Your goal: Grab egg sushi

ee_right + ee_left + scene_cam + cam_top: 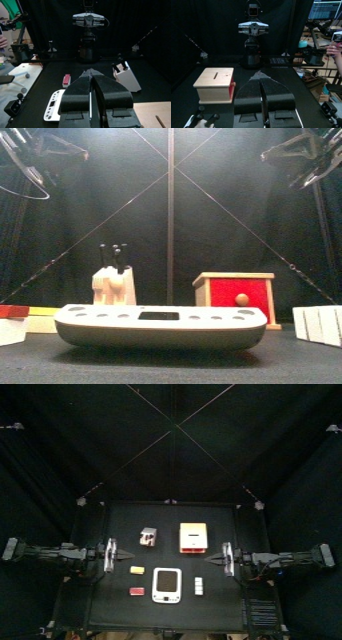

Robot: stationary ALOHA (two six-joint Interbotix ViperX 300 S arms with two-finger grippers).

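worktop (120, 519): matt black, faintly grainy surface.
curtains (134, 198): black cloth, matt, hanging in soft folds.
white device (160, 325): smooth plastic with a soft sheen, pale moulded shell, dark inset panel on top.
wooden box (215, 84): pale, unvarnished-looking wood on top, smooth; its front face is flat matt red in the front view.
knife block (127, 77): off-white, smooth, looks like plastic; black handles sticking out.
egg sushi (136, 570): yellow, plain matt block; material cannot be told.
left end effector (264, 76): black plastic jaws, slightly glossy, smooth.
right end effector (90, 73): same black, lightly shining plastic.
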